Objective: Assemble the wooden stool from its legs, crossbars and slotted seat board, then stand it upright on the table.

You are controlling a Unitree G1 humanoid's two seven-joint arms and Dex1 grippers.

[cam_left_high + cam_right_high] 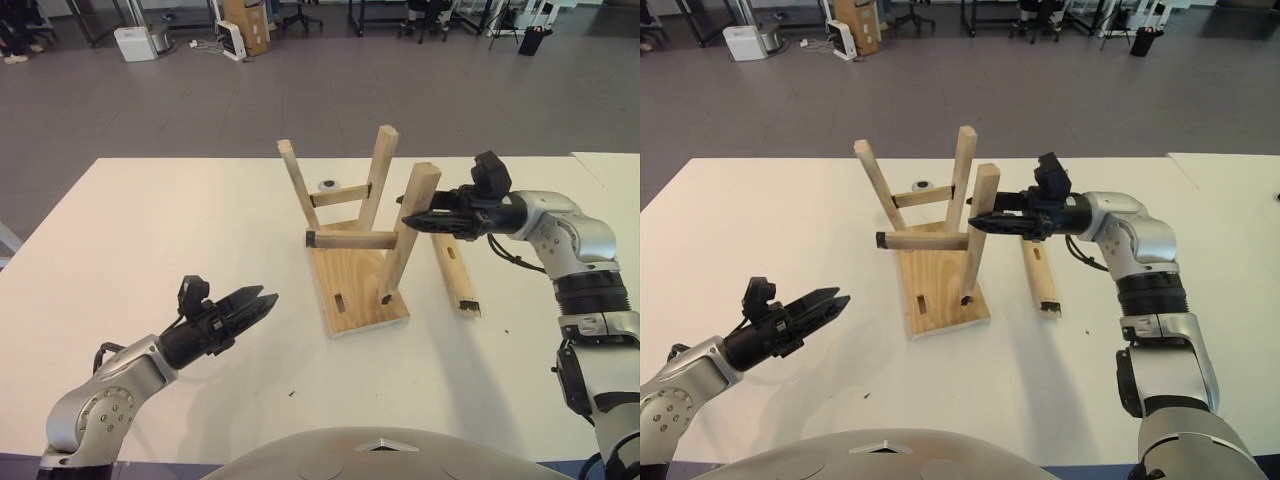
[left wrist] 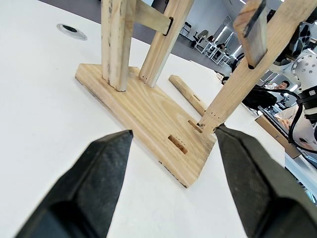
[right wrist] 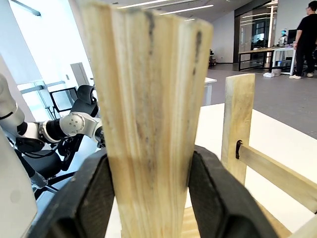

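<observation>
The white tabletop point(image 1: 150, 230) stretches under both my arms. The seat board point(image 1: 355, 285) lies flat on it, ahead of my left pincer point(image 1: 262, 300) and below my right pincer point(image 1: 410, 216). My left pincer hovers low over the tabletop with its fingers spread and nothing between them, and one of the board's empty slots point(image 1: 342, 300) is at the corner nearest it. My right pincer is pinching the near leg point(image 1: 405, 255) close to its upper end; that leg leans slightly, its foot beside its open slot. Beyond it, a second leg point(image 1: 298, 183) and a third leg point(image 1: 378, 175) rise from the board. A loose leg point(image 1: 455, 275) lies flat beneath my right pincer, just beside the board. One crossbar point(image 1: 340, 195) joins the second and third legs; another crossbar point(image 1: 352, 240) meets the leg I hold, its other end free. A small round hole point(image 1: 327, 184) sits in the tabletop past the legs.
</observation>
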